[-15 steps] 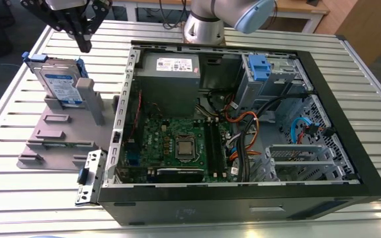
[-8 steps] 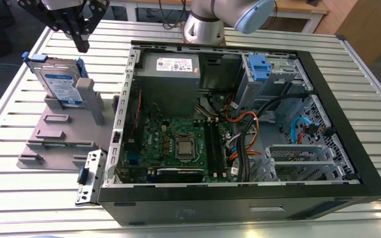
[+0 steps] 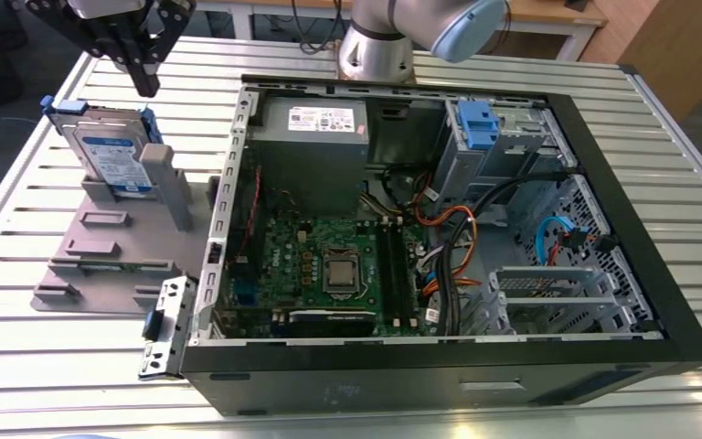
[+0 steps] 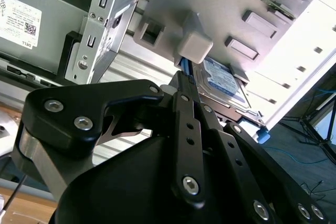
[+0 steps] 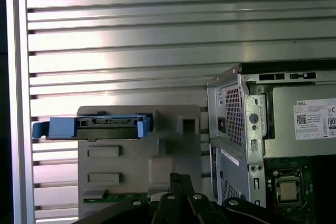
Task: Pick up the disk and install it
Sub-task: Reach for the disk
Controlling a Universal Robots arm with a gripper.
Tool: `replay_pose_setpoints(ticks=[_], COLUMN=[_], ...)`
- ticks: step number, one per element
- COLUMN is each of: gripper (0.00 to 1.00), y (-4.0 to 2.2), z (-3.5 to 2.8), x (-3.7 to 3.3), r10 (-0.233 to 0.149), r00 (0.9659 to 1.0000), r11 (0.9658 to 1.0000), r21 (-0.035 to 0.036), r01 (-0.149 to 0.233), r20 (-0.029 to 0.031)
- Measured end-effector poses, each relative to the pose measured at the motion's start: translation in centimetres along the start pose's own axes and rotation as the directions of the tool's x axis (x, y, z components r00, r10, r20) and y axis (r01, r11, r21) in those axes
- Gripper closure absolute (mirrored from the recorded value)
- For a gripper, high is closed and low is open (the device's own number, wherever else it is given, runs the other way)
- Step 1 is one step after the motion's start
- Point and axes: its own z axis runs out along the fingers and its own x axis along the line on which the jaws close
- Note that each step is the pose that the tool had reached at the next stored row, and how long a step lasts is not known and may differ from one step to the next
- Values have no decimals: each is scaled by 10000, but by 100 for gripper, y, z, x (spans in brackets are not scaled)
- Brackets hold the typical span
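Note:
The disk (image 3: pixel 110 155) stands on edge in a grey plastic stand (image 3: pixel 107 240) on the exterior view's left, beside the open computer case. It is silver-grey with a blue-and-white label and a blue bracket. My gripper (image 3: pixel 143 84) hangs just above the disk's far upper edge, fingers pressed together and holding nothing, not touching the disk. In the second wrist view the fingertips (image 4: pixel 181 80) point at the disk (image 4: pixel 223 80) in the stand (image 4: pixel 220 3). The first wrist view looks down on the disk's blue-bracketed top edge (image 5: pixel 94 125) in the stand (image 5: pixel 121 163), with the gripper (image 5: pixel 178 181) nearby.
The open computer case (image 3: pixel 643 274) fills the middle and the exterior view's right. Inside it are a grey power supply box (image 3: pixel 314 123), a motherboard (image 3: pixel 333 265) and a metal drive cage with a blue latch (image 3: pixel 478 123). Everything rests on a slatted metal table (image 3: pixel 34 366).

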Motion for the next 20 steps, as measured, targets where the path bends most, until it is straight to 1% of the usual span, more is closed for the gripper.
replay_pose_setpoints(ticks=[20], gripper=[89], y=[-8], z=[2], x=[101], r10=[0], r00=[10000], r11=[10000], r21=[0], r01=[0], r20=[0])
